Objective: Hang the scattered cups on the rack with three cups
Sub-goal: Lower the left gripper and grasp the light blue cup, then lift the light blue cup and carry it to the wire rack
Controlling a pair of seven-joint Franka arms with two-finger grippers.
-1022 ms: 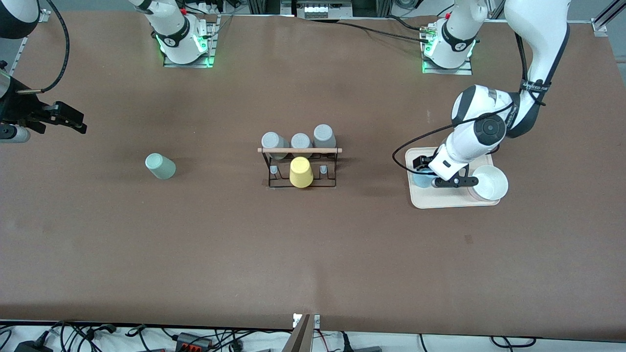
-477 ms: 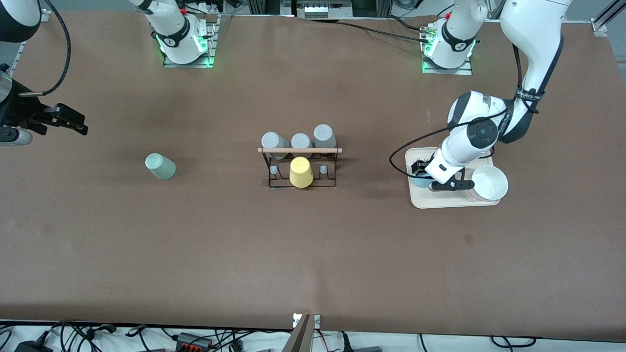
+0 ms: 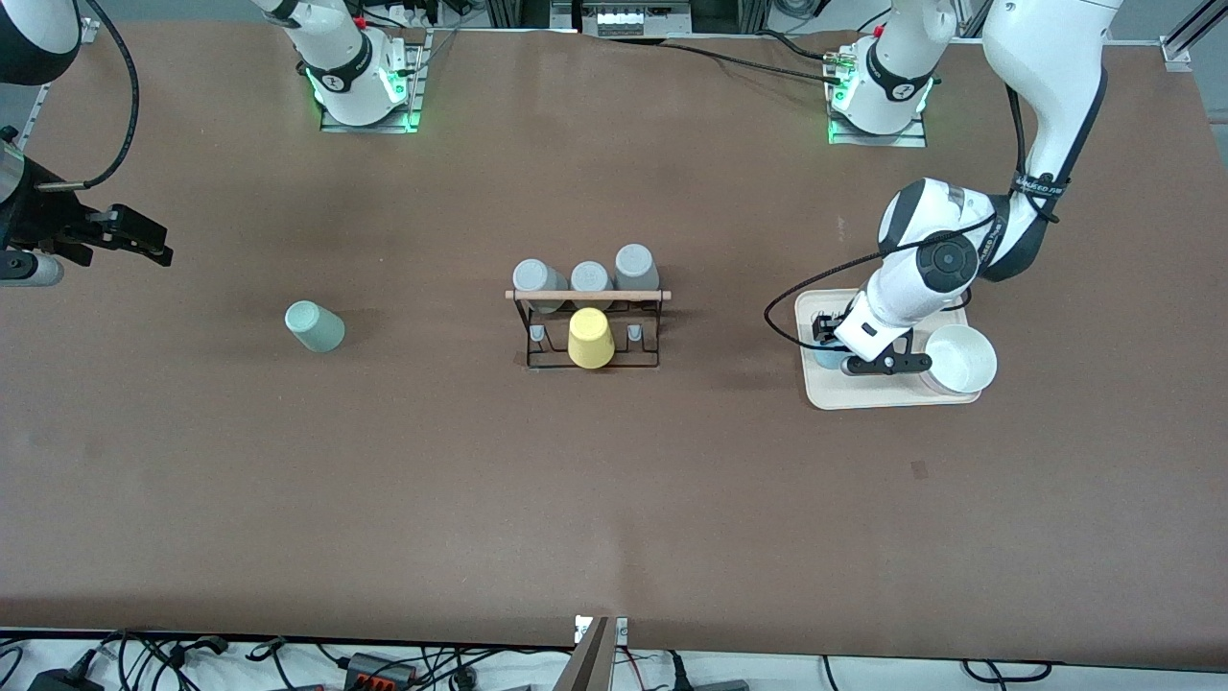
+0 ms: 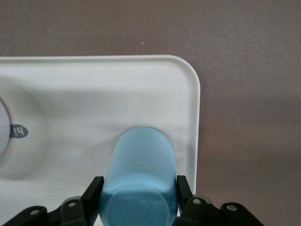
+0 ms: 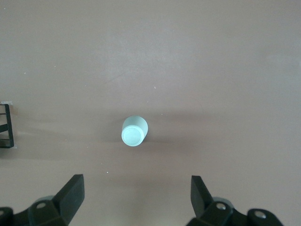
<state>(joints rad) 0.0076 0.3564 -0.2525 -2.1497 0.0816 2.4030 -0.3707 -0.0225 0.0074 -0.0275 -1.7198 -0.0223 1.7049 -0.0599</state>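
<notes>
The light blue cup (image 4: 141, 174) sits on the cream tray (image 4: 94, 84), its base toward the left wrist camera. My left gripper (image 4: 138, 194) is shut on it, one finger pressed to each side. In the front view the left gripper (image 3: 827, 347) hides most of the blue cup (image 3: 822, 360). The pale mint cup (image 3: 315, 326) sits on the table toward the right arm's end and also shows in the right wrist view (image 5: 134, 132). My right gripper (image 3: 144, 245) waits open and empty above the table at that end (image 5: 136, 193). The black wire rack (image 3: 587, 296) stands mid-table.
The rack holds a yellow cup (image 3: 590, 338) on its nearer row and three grey cups (image 3: 587, 276) on its farther row. A white bowl (image 3: 959, 360) sits on the tray (image 3: 863, 395) beside the left gripper. A rack corner (image 5: 5, 125) shows in the right wrist view.
The left arm's hand lowered slightly over the blue cup on the tray. The right arm has barely moved.
</notes>
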